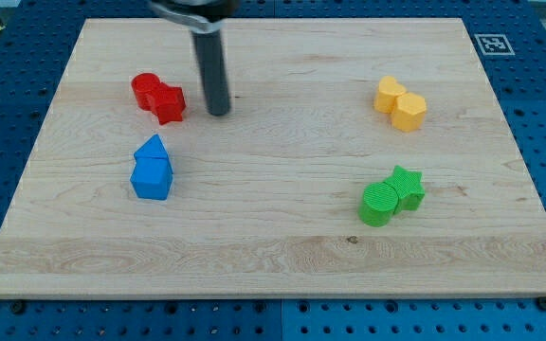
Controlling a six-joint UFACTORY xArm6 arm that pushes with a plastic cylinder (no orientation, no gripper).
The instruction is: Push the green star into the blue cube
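Note:
The green star [409,186] lies at the view's lower right, touching a green cylinder [379,205] on its lower left. The blue cube [151,177] sits at the view's left, with a blue triangular block [152,149] touching its top side. My tip [218,112] stands on the board in the upper left, just right of the red blocks, above and to the right of the blue cube and far to the left of the green star.
A red cylinder [145,89] and a red star [169,102] touch each other at the upper left. A yellow block [389,95] and a yellow hexagonal block [409,111] touch at the upper right. The wooden board [273,256] lies on a blue perforated table.

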